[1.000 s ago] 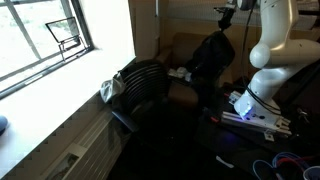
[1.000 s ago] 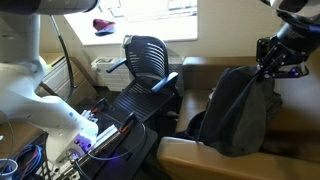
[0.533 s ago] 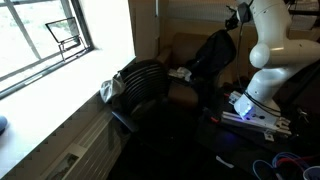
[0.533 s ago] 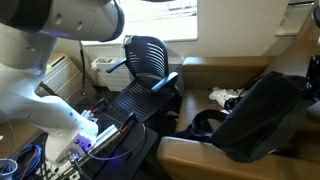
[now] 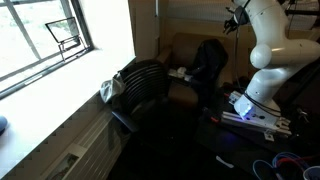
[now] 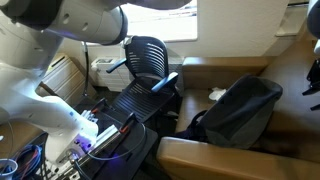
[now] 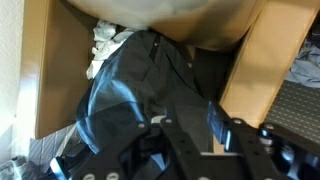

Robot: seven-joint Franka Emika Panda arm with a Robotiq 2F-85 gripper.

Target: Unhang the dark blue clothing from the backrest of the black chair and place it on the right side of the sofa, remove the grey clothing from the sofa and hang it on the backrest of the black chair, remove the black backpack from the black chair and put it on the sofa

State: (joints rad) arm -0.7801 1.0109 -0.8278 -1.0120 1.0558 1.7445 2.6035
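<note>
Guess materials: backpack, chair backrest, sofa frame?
Black backpack: woven synthetic fabric, likely nylon; slight sheen, soft folds.
Black chair backrest: probably moulded plastic; horizontal ribs, matte.
Sofa frame: looks like leather or vinyl; tan, flat smooth panels.

Exterior view, sofa at 1 o'clock, exterior view, black chair at 12 o'clock, wrist view close over black backpack, common to all.

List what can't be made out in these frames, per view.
1. Jaws, open or shut: in the wrist view they are dark and blurred against the black backpack. In both exterior views they are too small or cut by the frame edge.
2. Pale cloth on the sofa: partly hidden by the backpack in an exterior view.
3. Pale item beside the black chair: too small and dim to identify in an exterior view.
</note>
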